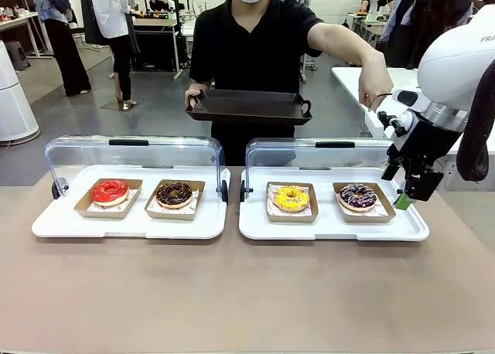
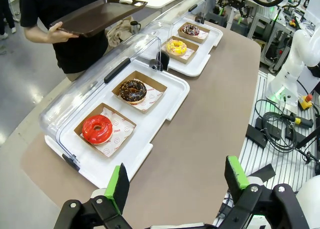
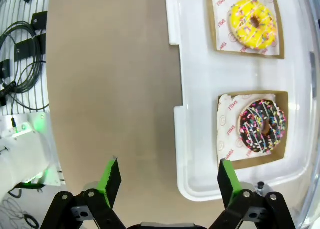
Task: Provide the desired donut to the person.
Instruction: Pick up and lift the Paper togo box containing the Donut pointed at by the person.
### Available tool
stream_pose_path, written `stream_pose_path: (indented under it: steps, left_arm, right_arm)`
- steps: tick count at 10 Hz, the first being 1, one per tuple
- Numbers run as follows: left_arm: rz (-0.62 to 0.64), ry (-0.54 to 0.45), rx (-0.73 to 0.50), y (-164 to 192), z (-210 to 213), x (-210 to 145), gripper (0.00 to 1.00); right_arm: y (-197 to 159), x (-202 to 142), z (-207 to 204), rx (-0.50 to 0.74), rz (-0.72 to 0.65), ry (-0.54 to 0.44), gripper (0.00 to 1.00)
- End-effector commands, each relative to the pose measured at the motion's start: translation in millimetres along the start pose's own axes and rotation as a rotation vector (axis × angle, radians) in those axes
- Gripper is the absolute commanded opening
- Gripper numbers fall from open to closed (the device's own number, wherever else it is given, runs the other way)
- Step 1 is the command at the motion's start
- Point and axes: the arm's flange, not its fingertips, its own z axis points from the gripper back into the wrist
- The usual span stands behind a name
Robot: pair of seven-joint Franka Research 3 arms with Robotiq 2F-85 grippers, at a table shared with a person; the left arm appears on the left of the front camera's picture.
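Shiny grey floor [image 1: 62, 126], white table [image 1: 352, 79] at right

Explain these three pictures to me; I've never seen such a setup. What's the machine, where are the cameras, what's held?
Two robot arms share a table with a person. The front view looks across it; each wrist view looks along one arm's two green-padded fingers. The left gripper and right gripper are open, holding nothing. Two white display trays with raised clear lids carry a red donut, chocolate donut, yellow donut and sprinkled donut. The person holds a dark serving tray in one hand and stretches the other hand out.
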Motion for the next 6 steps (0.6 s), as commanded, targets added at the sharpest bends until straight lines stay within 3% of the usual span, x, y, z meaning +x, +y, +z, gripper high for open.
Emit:
stream_pose_path:
  steps: [1, 4, 6]
  left_arm:
    - [-0.015, -0.008, -0.006, 0.0, 2.6, -1.0, 1.0]
    - [-0.015, -0.008, -0.006, 0.0, 2.6, -1.0, 1.0]
    - [-0.015, -0.008, -0.006, 0.0, 2.6, -1.0, 1.0]
  right_arm:
    - [-4.0, -9.3, -11.2, -0.051, -0.018, 0.094, 1.0]
    - [-17.5, -19.7, -49.6, -0.043, -0.015, 0.177, 1.0]
    - [-35.7, -25.5, -68.5, -0.004, 0.01, 0.12, 1.0]
